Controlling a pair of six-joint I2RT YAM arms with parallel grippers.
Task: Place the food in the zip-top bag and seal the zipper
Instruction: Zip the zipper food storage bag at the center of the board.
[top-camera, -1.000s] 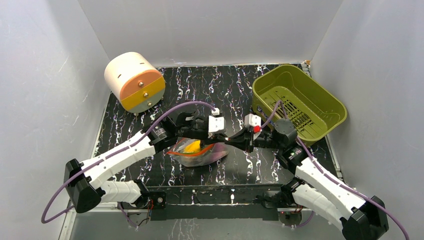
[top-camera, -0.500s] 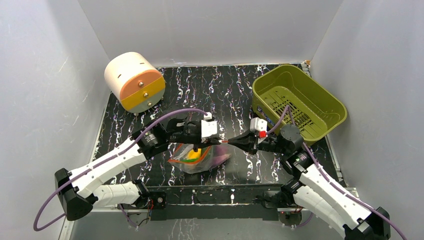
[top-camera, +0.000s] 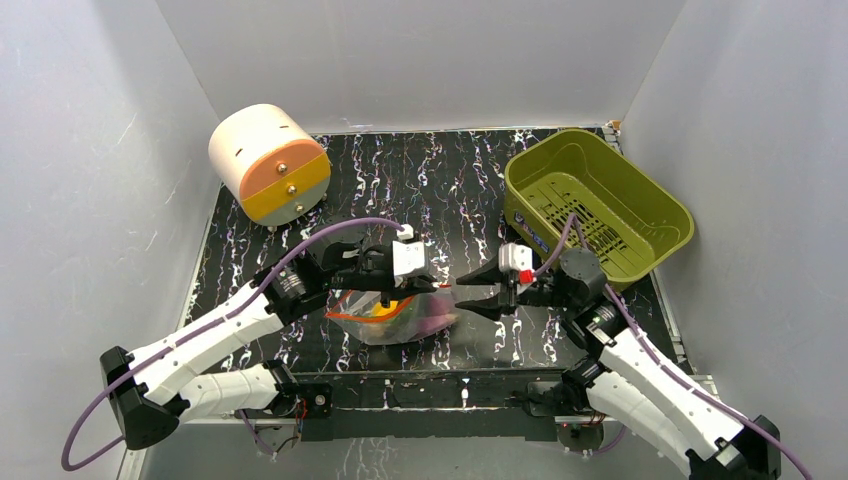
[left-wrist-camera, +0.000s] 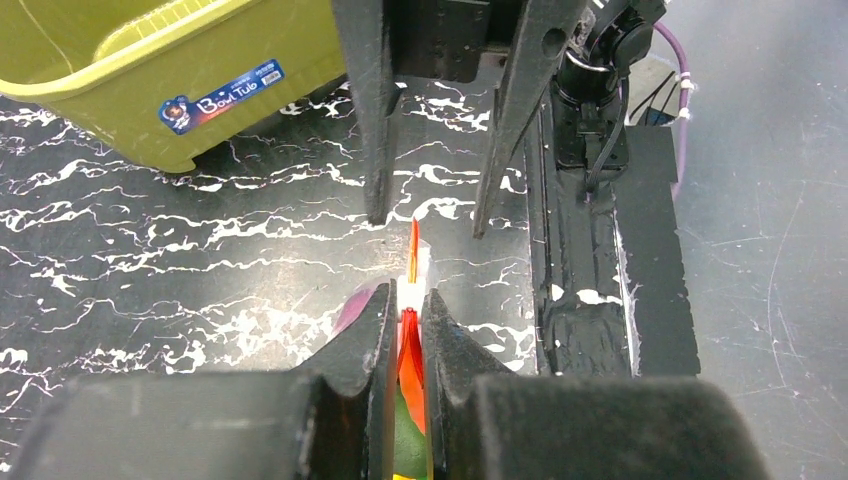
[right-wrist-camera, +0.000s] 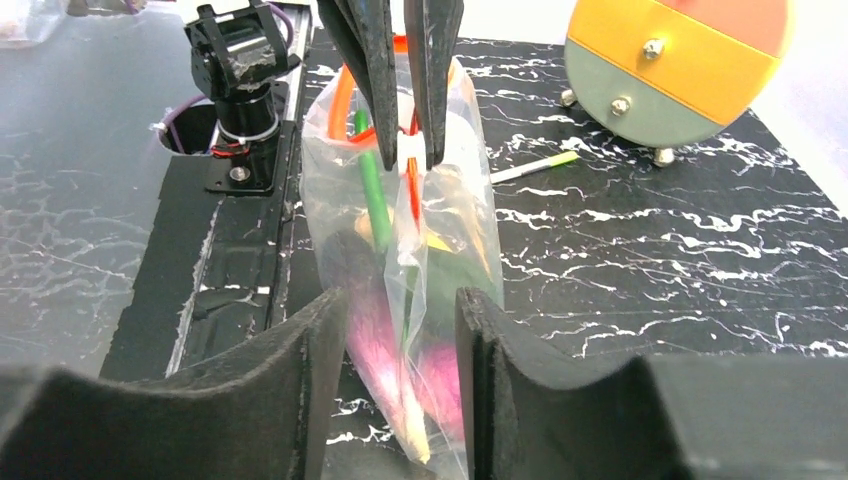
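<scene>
Clear plastic zip-top bag (top-camera: 400, 322) of colourful toy foods (right-wrist-camera: 435, 385) on black marbled table (top-camera: 450, 170); left gripper (left-wrist-camera: 405, 300) pinches its orange-red zipper strip (left-wrist-camera: 413, 245), right gripper (right-wrist-camera: 398, 300) spread apart astride the bag's end.

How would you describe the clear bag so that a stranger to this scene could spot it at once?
Find the black marbled table, then look at its near middle. There the zip-top bag is pinched at its mouth by the left gripper. It alone is see-through, with an orange-red zipper and coloured food inside, unlike the olive basket and cream drum.
</scene>
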